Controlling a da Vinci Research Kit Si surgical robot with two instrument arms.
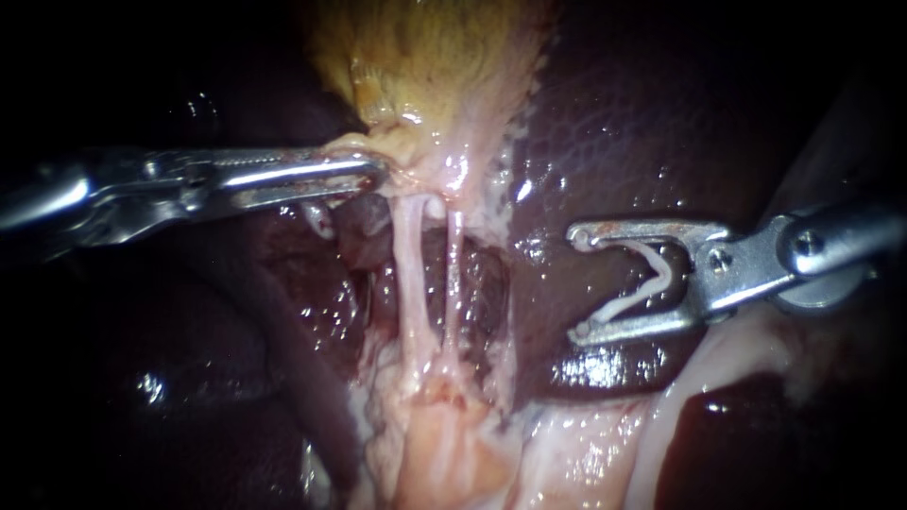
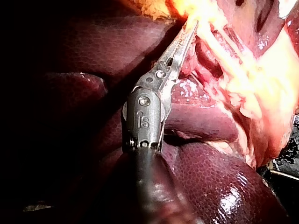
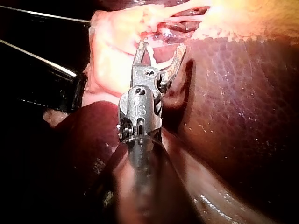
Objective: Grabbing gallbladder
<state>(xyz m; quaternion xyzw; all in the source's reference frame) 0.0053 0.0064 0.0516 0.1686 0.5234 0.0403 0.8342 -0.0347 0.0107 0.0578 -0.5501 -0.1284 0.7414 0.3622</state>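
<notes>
The yellowish gallbladder [image 1: 425, 57] hangs at the top centre, narrowing to pale tissue. My left instrument [image 1: 378, 172] comes in from the left, and its jaws are shut on that pale lower end of the gallbladder [image 2: 205, 9]; the left wrist view shows the tips [image 2: 190, 27] buried in it. Below the grip, two thin pale tubes [image 1: 411, 274] [image 1: 453, 283] run down side by side. My right instrument [image 1: 574, 283] stands apart over the liver to the right, its jaws spread wide with a white V-shaped clip [image 1: 652, 283] seated between them, touching no tissue.
Dark red liver [image 1: 642, 113] surrounds the field. Pale fatty tissue [image 1: 444, 453] lies where the tubes end at the bottom centre. In the right wrist view, the right instrument [image 3: 161, 46] points at pale tissue [image 3: 112, 51].
</notes>
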